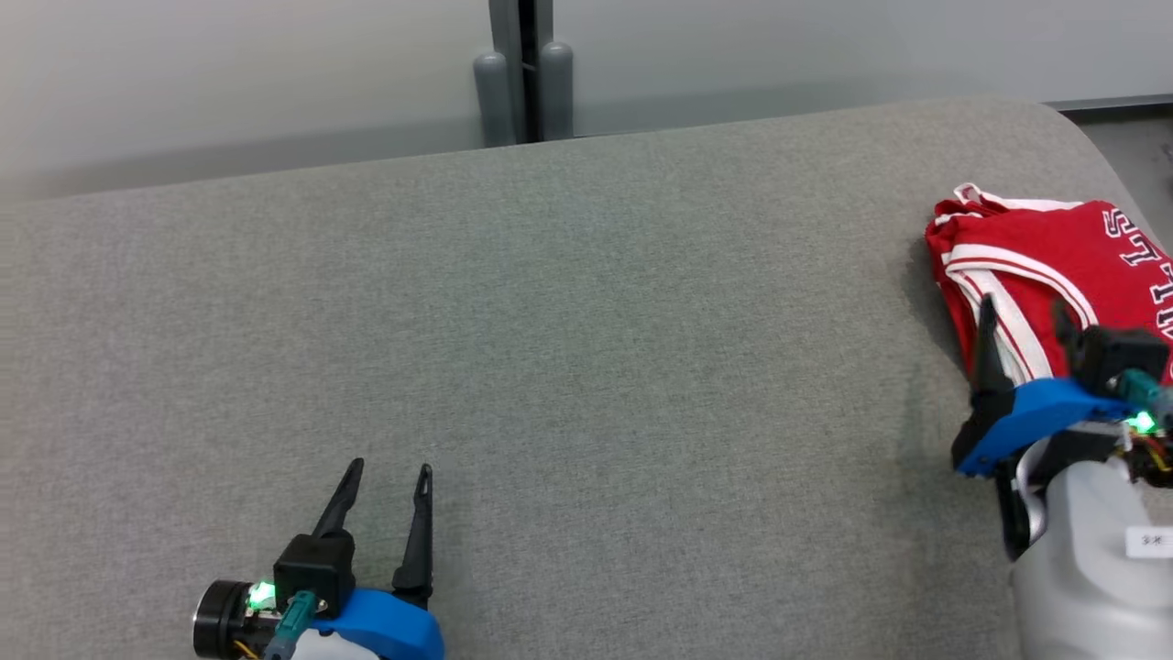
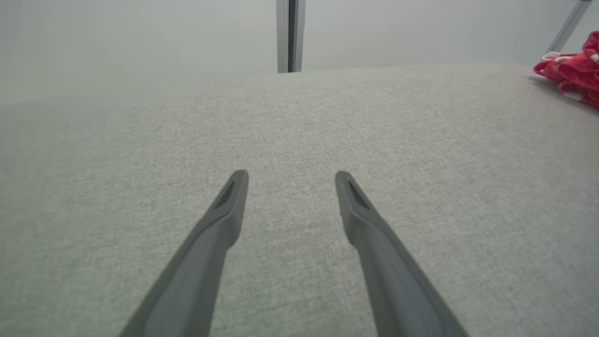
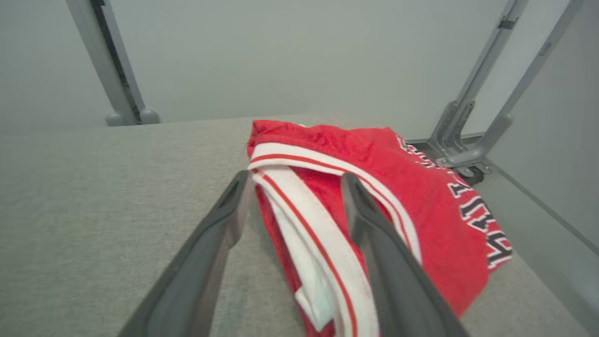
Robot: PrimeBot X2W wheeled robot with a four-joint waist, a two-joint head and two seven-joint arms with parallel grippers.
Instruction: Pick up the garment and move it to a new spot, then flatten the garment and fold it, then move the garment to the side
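The red jersey [image 1: 1035, 243], loosely folded, lies near the right end of the grey fabric surface [image 1: 586, 321], the right hand [image 1: 1023, 310] spread with its fingers either side of the white-trimmed edge, the left hand [image 1: 389, 467] likewise spread, well apart above the surface at lower left.

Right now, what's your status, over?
Left end effector open, over grey surface. Right end effector open, straddling striped edge of red shirt, not gripped. Nothing in the way.
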